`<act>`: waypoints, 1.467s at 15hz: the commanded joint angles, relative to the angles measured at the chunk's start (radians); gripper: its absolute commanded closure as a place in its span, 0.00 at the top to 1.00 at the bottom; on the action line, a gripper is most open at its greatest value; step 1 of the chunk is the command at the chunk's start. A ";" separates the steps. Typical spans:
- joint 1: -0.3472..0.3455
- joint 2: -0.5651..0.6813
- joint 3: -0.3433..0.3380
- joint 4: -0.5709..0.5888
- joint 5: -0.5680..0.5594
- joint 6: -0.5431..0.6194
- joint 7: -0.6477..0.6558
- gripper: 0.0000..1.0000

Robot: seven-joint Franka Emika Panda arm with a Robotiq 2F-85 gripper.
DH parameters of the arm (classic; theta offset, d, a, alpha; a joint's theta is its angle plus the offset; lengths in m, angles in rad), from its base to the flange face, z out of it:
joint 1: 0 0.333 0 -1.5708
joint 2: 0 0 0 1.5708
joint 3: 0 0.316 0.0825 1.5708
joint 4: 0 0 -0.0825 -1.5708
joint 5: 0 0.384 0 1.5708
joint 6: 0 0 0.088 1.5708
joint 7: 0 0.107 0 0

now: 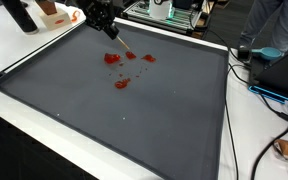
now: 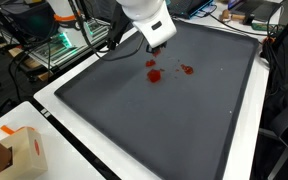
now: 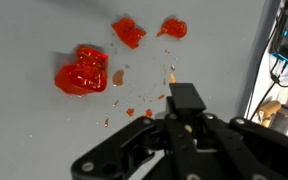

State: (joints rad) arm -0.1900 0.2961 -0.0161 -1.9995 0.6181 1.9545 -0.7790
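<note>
**Stick tip above the red blobs, end effector clenched on it**

In an exterior view the end effector (image 1: 106, 28) grips a thin stick (image 1: 122, 42), its long axis slanting down toward the red blobs (image 1: 114, 58) on the dark mat (image 1: 164, 120). In an exterior view it hangs just above them (image 2: 152, 68), the stick hard to make out. In the wrist view the tip (image 3: 171, 73) points up-frame between the blobs. This looks like a dabbing step, and the next move calls for a low tip and a firm grip.
</note>
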 commanded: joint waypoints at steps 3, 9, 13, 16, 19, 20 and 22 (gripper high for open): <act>-0.024 0.045 0.002 0.033 0.050 -0.044 -0.072 0.03; -0.027 0.082 0.002 0.046 0.065 -0.040 -0.080 0.03; -0.026 0.112 0.009 0.058 0.067 -0.036 -0.074 0.03; -0.026 0.126 0.011 0.062 0.067 -0.030 -0.065 0.03; -0.026 0.139 0.014 0.070 0.066 -0.028 -0.061 0.03; -0.025 0.144 0.014 0.074 0.063 -0.030 -0.059 0.03; -0.026 0.152 0.016 0.081 0.062 -0.032 -0.053 0.03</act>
State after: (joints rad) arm -0.2041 0.4259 -0.0087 -1.9377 0.6585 1.9359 -0.8312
